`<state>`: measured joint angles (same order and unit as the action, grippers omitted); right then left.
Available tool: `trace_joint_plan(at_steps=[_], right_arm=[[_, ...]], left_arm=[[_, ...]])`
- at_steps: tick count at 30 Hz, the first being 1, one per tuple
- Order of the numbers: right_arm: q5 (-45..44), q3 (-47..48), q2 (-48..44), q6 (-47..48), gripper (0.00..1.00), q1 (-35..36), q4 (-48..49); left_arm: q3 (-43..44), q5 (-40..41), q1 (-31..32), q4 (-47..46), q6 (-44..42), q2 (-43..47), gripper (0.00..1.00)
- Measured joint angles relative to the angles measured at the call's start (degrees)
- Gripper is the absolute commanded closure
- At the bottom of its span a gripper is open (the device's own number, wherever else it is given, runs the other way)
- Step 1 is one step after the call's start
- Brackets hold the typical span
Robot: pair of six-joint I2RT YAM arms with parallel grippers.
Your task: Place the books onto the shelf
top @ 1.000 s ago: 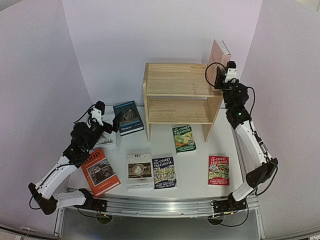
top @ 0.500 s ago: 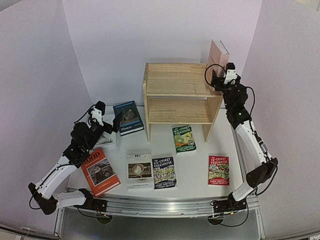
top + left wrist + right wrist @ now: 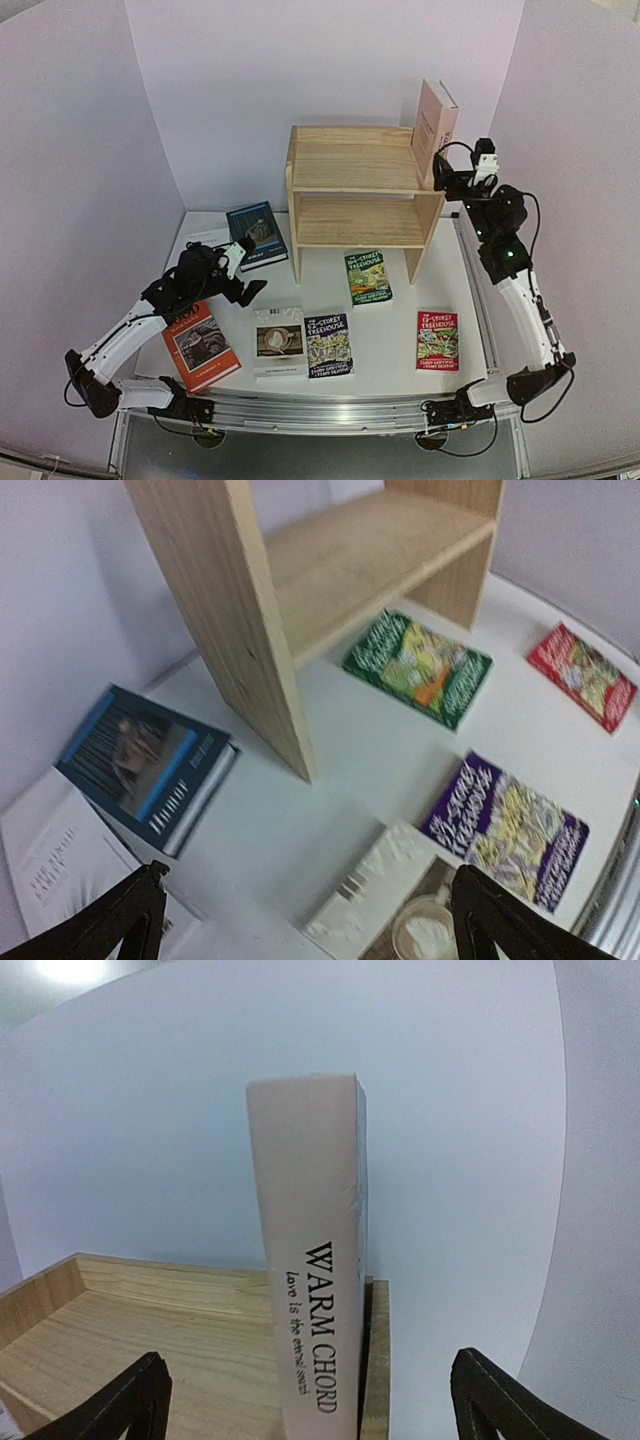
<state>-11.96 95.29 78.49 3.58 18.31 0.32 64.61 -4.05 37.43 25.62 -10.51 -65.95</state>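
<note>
One book had been shelved and seven were yet to be lifted, so the task was judged to be at its early stage. The book titled "WARM CHORD" (image 3: 318, 1290) was seen standing upright at the right end of the top tier of the shelf (image 3: 350, 160), spine outward. The right gripper (image 3: 443, 183) was held just in front of it with its fingers spread wide. In the right wrist view they were set to either side of the spine and no contact was made.

The other books were laid flat on the table (image 3: 400, 315). The blue "Humor" (image 3: 256, 235) was placed left of the shelf, with a white book (image 3: 55, 880) beside it. The orange "GOOD" (image 3: 200, 345) was found at the near left, followed rightward by the white book with a cup on its cover (image 3: 279, 340) and the dark Treehouse (image 3: 328, 345). The green Treehouse (image 3: 368, 277) was set in front of the shelf and the red Treehouse (image 3: 437, 340) at the near right.

The left gripper (image 3: 245, 270) was held above the table between "Humor" and the cup book, fingers fully spread and nothing pinched.

The next pickup was judged likeliest there. A flat book would have to be taken by an edge — perhaps slid or tipped first. The right arm would need to be drawn back without the upright book, unsupported on its left face, being knocked over.
</note>
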Motion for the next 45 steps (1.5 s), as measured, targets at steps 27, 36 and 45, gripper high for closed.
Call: trace_joint_plan(at_steps=[27,36,45], right_arm=[[15.19,-36.89,-13.34,-28.73,0.07,26.90,-20.37],[13.42,-38.84,-2.55,-31.49,0.05,32.37,-15.99],[11.88,-38.63,-0.01,-32.77,0.05,33.25,-12.88]], left_arm=[[25.43,-20.59,-9.62,32.80,-17.06,-52.36,0.07],[25.17,-22.72,-6.23,33.03,-18.66,-54.97,0.49],[24.45,-29.50,-5.10,39.10,-19.44,-54.62,1.00]])
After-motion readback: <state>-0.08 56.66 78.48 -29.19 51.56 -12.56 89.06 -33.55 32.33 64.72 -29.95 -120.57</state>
